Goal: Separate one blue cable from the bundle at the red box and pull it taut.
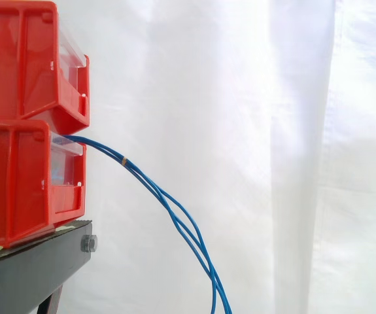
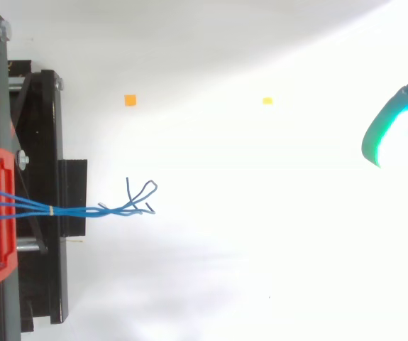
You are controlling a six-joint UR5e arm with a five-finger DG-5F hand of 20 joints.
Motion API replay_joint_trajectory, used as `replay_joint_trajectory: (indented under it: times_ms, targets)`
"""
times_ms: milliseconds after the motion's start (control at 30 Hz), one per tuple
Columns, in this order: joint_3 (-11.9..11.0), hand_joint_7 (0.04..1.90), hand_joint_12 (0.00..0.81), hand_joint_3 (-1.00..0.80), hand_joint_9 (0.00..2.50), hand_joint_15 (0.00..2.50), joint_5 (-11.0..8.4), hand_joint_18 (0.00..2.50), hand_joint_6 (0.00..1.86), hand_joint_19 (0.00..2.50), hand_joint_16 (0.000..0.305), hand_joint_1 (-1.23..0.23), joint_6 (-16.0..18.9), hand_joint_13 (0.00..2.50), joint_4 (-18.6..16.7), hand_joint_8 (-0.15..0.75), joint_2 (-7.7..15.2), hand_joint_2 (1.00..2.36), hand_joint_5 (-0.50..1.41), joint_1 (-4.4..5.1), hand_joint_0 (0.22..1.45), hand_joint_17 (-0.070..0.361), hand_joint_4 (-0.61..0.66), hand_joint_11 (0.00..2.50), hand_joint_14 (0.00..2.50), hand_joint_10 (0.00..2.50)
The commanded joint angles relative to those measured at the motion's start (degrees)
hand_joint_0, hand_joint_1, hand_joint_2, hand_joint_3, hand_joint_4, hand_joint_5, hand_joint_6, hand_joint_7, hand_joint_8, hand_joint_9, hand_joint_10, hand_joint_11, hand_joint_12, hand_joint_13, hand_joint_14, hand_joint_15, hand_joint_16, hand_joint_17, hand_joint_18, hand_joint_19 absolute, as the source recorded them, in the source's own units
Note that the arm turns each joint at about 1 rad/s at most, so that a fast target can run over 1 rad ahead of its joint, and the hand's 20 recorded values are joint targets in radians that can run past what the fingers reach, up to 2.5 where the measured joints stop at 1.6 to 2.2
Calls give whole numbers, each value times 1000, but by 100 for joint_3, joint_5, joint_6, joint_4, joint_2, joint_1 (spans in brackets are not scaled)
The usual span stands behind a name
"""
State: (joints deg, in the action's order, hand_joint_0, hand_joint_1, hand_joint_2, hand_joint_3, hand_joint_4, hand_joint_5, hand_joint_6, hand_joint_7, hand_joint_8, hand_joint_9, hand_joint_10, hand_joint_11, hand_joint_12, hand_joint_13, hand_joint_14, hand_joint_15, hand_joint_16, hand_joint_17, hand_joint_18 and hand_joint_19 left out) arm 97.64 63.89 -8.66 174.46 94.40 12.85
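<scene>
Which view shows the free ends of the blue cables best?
The top view: there the ends splay and curl apart beyond the black stand. The side view shows the cables arching down from the lower red bin to the bottom edge, bound by a yellow tie.

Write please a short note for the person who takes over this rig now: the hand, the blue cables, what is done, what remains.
Hand: at the right edge, well apart from the cables; open or shut cannot be told.
Blue cables: a bundle leaves the lower red bin, tied by a small yellow band, and droops slack beside the black stand; its loose ends splay.
Done: nothing; no cable is separated.
Left: reach the bundle, take one cable, pull it taut.
</scene>
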Motion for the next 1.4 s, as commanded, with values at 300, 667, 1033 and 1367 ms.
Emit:
replay_joint_trajectory:
  times_ms: [300,667,1033,1367]
  targets:
    - [0,853,371,-500,610,394,1,629,503,869,55,-892,5,626,0,251,-1,1000,-198,-2,604,124,198,440,17,17]
    - [0,842,388,-500,603,374,18,563,503,800,56,-870,5,574,0,262,-1,1000,-204,-2,532,127,209,435,16,16]
    - [0,841,397,-500,606,367,-17,536,503,776,57,-834,-4,566,396,266,8,1000,-204,-28,521,128,215,422,15,17]
    - [-360,807,393,-500,347,187,-69,315,503,545,56,-874,-198,326,-510,268,922,1000,-235,-108,503,127,186,221,8,8]
